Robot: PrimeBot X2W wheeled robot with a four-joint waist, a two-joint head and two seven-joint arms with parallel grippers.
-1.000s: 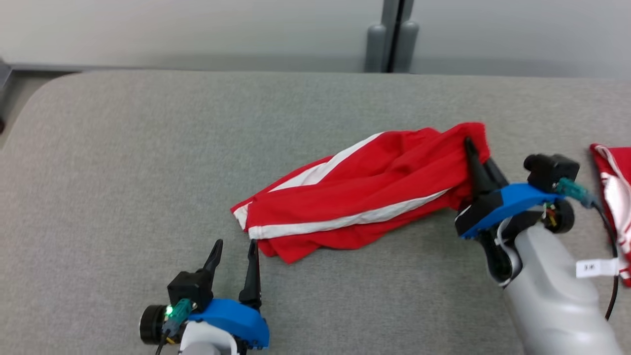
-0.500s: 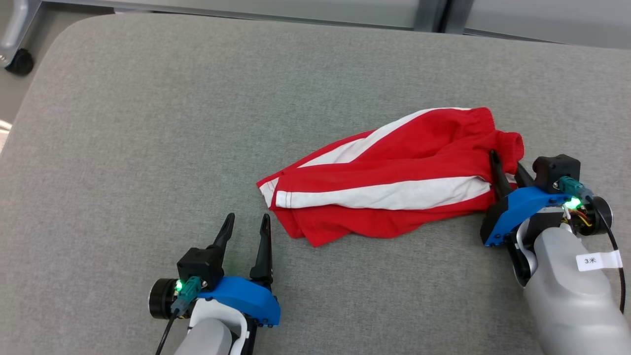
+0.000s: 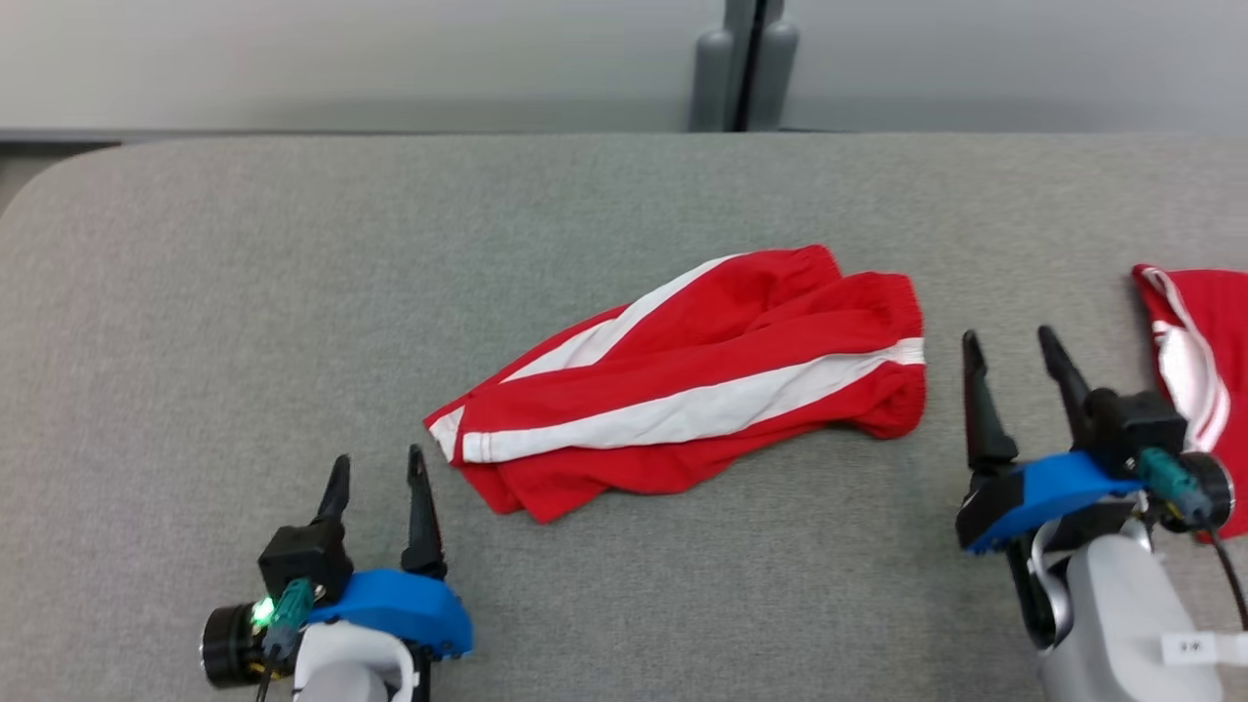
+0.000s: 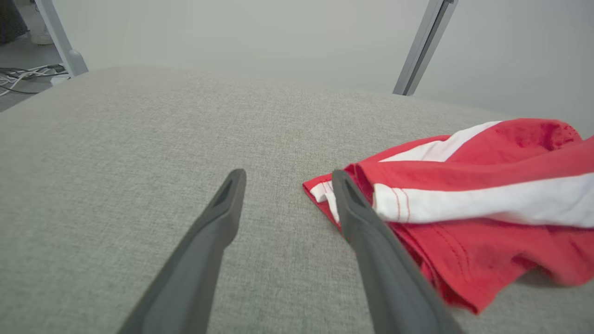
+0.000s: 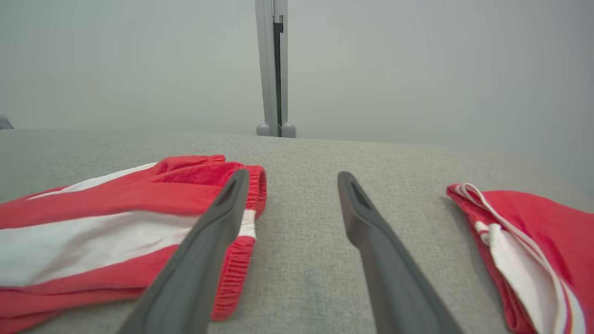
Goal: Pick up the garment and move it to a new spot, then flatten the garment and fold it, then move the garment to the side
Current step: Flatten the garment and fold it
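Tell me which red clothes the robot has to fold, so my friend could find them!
Look at the big grey table: near its middle lies a rumpled pair of red shorts. They have two broad white stripes running lengthwise, while the other red garment sits far to the right and has thin white cords.
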